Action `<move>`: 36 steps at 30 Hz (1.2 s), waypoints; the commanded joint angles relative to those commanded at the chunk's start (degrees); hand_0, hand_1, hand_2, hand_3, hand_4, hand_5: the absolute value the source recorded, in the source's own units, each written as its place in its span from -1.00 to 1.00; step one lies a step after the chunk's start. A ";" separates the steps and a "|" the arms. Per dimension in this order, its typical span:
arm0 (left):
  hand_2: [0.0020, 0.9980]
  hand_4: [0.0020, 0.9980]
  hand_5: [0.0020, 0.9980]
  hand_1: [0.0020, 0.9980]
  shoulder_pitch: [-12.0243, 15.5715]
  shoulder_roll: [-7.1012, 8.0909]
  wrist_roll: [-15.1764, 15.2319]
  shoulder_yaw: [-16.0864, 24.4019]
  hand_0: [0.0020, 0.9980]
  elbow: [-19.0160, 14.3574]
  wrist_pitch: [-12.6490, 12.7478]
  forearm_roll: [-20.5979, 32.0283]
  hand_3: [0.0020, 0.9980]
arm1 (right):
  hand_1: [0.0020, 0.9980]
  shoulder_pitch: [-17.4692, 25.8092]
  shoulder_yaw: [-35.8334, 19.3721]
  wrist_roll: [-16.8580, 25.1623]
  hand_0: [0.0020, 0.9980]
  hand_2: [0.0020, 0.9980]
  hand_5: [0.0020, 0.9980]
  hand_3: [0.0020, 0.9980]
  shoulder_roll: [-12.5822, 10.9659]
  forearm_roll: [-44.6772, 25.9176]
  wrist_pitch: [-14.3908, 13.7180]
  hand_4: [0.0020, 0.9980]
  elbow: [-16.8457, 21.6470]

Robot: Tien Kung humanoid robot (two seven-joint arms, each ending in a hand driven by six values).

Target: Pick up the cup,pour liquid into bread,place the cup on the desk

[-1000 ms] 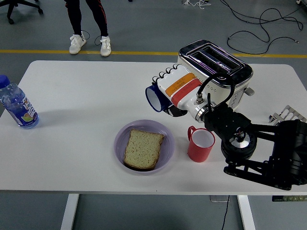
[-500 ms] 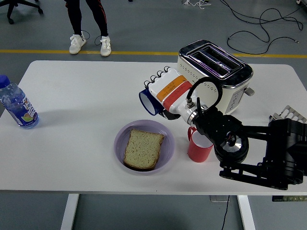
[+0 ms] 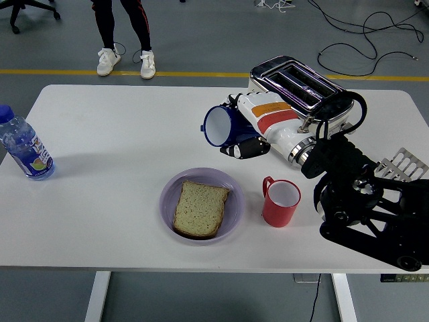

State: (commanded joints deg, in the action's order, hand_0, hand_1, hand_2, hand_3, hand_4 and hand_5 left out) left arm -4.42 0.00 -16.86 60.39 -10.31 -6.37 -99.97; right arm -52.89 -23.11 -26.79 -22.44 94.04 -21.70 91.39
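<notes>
My right hand (image 3: pixel 249 131) is shut on a dark blue cup (image 3: pixel 219 126), holding it tipped on its side in the air, its white mouth facing left. The cup hangs above and behind the purple plate (image 3: pixel 231 186). A slice of bread (image 3: pixel 200 208) lies on that plate near the table's front. A red cup (image 3: pixel 279 201) stands upright on the table just right of the plate, below my forearm. The left arm does not show.
A cream-white toaster with a chrome top (image 3: pixel 301 87) stands behind my right hand. A water bottle (image 3: pixel 23 149) with a blue cap stands at the left edge. A metal rack (image 3: pixel 402 163) sits at the right edge. A person's legs (image 3: pixel 124 33) are on the floor beyond the table.
My right hand first swung left toward the plate with the blue cup, then drew back to the right and up, and rolled at the wrist. The cup's mouth now faces more toward me.
</notes>
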 joint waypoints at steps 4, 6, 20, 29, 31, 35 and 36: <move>0.41 -0.39 0.75 0.39 0.17 0.00 0.02 -0.24 0.32 0.00 0.19 0.24 0.18 | -0.49 4.78 -7.37 2.89 -0.47 -0.07 -1.00 0.08 -3.67 -9.68 -0.85 0.23 3.01; 0.41 -0.39 0.75 0.39 0.24 0.00 0.02 -0.05 0.32 0.00 0.11 -0.03 0.18 | -0.49 6.12 -9.39 3.29 -0.47 -0.07 -1.00 0.08 -4.43 -14.52 -0.64 0.23 3.47; 0.41 -0.39 0.76 0.38 0.94 0.00 0.19 0.57 0.32 0.00 0.12 -1.33 0.18 | -0.46 24.95 -32.66 17.80 -0.40 -0.03 -1.00 0.08 -6.37 -43.32 -2.15 0.22 4.34; 0.41 -0.39 0.76 0.38 0.44 0.00 0.30 1.44 0.31 0.00 0.22 -2.12 0.18 | -0.32 30.74 -36.90 23.57 -0.33 0.02 -1.00 0.11 -7.07 -38.67 -4.05 0.20 0.55; 0.41 -0.39 0.76 0.38 0.45 0.00 0.30 1.47 0.31 0.00 0.22 -2.04 0.18 | -0.32 31.95 -37.05 24.39 -0.33 0.02 -1.00 0.11 -7.04 -36.78 -4.35 0.20 -0.52; 0.41 -0.39 0.76 0.38 0.48 0.00 0.30 1.74 0.31 0.00 0.13 -2.46 0.18 | -0.30 34.51 -37.47 25.67 -0.30 0.04 -1.00 0.12 -6.60 -35.07 -4.71 0.20 -2.42; 0.41 -0.39 0.76 0.38 0.51 0.00 0.29 1.80 0.31 0.00 0.15 -2.42 0.18 | -0.30 35.30 -37.63 26.23 -0.30 0.04 -1.00 0.12 -6.39 -34.04 -4.94 0.20 -3.19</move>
State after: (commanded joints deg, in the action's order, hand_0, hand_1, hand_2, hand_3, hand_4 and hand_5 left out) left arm -3.90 0.00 -16.57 62.20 -10.31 -6.22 -102.39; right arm -17.59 -60.74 -0.56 -28.83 60.00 -26.64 88.20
